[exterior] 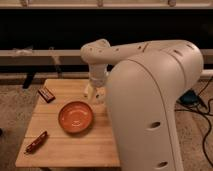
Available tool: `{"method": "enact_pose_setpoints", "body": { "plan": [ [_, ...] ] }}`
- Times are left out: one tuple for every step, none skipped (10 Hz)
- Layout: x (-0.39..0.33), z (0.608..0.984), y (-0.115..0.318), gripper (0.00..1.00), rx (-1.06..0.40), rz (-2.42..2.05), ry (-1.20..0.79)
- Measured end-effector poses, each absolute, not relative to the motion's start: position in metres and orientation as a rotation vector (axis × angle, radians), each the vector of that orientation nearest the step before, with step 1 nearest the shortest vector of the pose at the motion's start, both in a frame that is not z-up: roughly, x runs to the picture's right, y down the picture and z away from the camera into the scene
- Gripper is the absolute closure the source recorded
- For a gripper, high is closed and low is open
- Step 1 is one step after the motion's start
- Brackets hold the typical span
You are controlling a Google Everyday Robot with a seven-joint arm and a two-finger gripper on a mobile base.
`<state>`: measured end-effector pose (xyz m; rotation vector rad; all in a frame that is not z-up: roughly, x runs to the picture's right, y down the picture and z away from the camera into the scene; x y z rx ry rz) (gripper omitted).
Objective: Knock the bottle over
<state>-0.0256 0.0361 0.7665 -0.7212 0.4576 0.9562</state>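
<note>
The small whitish bottle lies at the back of the wooden table, just behind the orange bowl. It is partly hidden by my arm. My gripper hangs down from the white arm near the bottle; I cannot tell whether they touch.
A brown wrapped snack bar lies at the table's back left corner. Another one lies near the front left edge. My large white body covers the table's right side. A dark wall with a rail runs behind.
</note>
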Motion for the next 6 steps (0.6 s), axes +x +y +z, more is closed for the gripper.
{"method": "enact_pose_setpoints", "body": {
  "plan": [
    [-0.026, 0.7666, 0.0369, 0.2, -0.724, 0.956, 0.458],
    [-0.0267, 0.767, 0.0381, 0.2, -0.73, 0.954, 0.457],
    [-0.0281, 0.7687, 0.0411, 0.2, -0.742, 0.945, 0.45],
    [-0.0289, 0.7705, 0.0436, 0.2, -0.752, 0.939, 0.444],
    [-0.0322, 0.7743, 0.045, 0.2, -0.766, 0.933, 0.423],
    [-0.0324, 0.7744, 0.0452, 0.2, -0.768, 0.932, 0.421]
  ]
}}
